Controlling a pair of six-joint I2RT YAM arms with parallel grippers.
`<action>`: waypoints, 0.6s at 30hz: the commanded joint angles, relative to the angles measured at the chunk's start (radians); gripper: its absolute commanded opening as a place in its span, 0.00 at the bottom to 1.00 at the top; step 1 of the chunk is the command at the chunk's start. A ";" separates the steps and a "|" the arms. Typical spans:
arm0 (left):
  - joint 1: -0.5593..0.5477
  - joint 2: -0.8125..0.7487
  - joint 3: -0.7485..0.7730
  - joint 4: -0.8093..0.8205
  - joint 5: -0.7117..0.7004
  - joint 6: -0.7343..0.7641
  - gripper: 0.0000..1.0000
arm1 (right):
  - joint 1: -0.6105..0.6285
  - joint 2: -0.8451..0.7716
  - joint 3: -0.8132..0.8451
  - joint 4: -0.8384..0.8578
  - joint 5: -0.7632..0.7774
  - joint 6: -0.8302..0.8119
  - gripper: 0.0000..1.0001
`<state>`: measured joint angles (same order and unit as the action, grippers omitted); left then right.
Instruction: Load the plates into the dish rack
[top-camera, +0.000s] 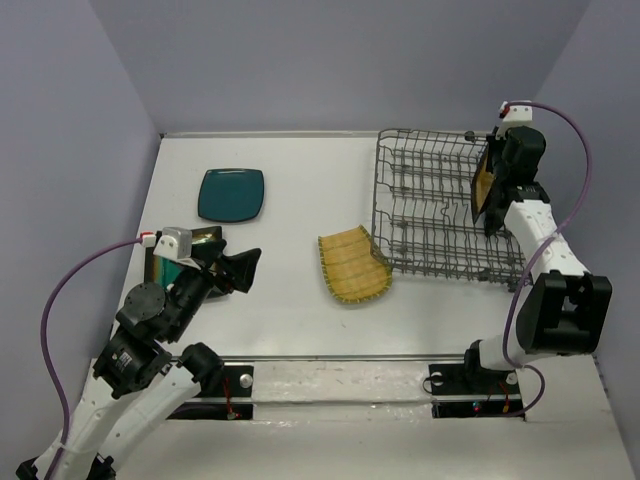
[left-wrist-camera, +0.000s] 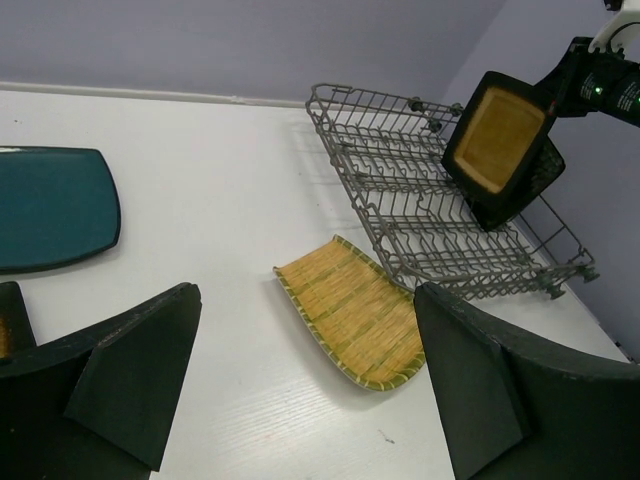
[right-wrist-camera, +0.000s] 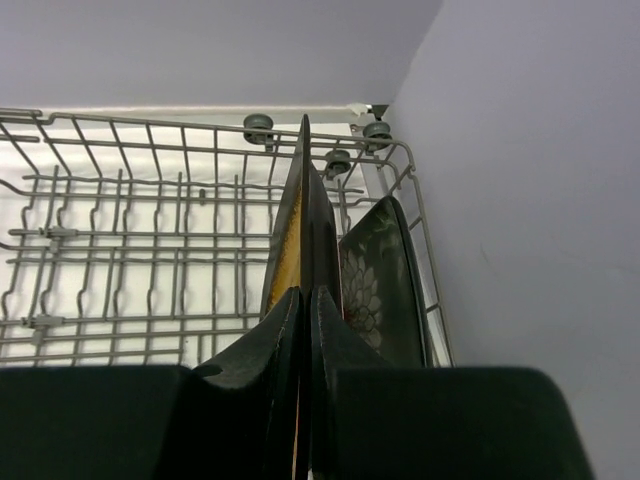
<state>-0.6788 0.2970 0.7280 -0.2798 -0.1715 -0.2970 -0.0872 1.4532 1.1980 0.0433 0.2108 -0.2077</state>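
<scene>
The right tool (right-wrist-camera: 306, 305) is pressed together on the rim of the dark-rimmed mustard plate (right-wrist-camera: 298, 225). It holds the plate edge-on and upright above the right end of the dish rack (right-wrist-camera: 120, 230), just beside the black flowered plate (right-wrist-camera: 376, 285), which stands against the rack's end wall. The main risk, as I judge it, is that the plate lands on a tine top or knocks the flowered plate instead of dropping into its own slot. A thin rim pinch could also let it swivel or slip if it catches wire. Room is tight on that side, with the room's wall close beyond the rack's right edge, while the rack's left rows are all open. The left tool (top-camera: 246, 268) is spread wide, holds nothing and hovers high over the counter (top-camera: 290, 180). 3 plates wait there. The plain teal plate (top-camera: 231, 195) lies well apart from the rack. The yellow ribbed plate (top-camera: 352, 265) lies against the rack's near-left corner, where lifting it carelessly could drag the rack. A dark-rimmed plate (top-camera: 163, 268) sits partly hidden under the left arm.
</scene>
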 joint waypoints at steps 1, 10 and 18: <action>-0.002 0.017 0.013 0.030 -0.014 0.012 0.99 | -0.013 -0.004 0.057 0.263 0.030 -0.100 0.07; 0.015 0.028 0.013 0.030 -0.010 0.013 0.99 | -0.013 0.027 -0.018 0.406 0.051 -0.111 0.07; 0.018 0.033 0.013 0.031 -0.005 0.013 0.99 | -0.013 0.015 -0.136 0.501 0.044 -0.084 0.07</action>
<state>-0.6655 0.3130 0.7280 -0.2817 -0.1734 -0.2966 -0.0925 1.5169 1.0668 0.3107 0.2394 -0.2840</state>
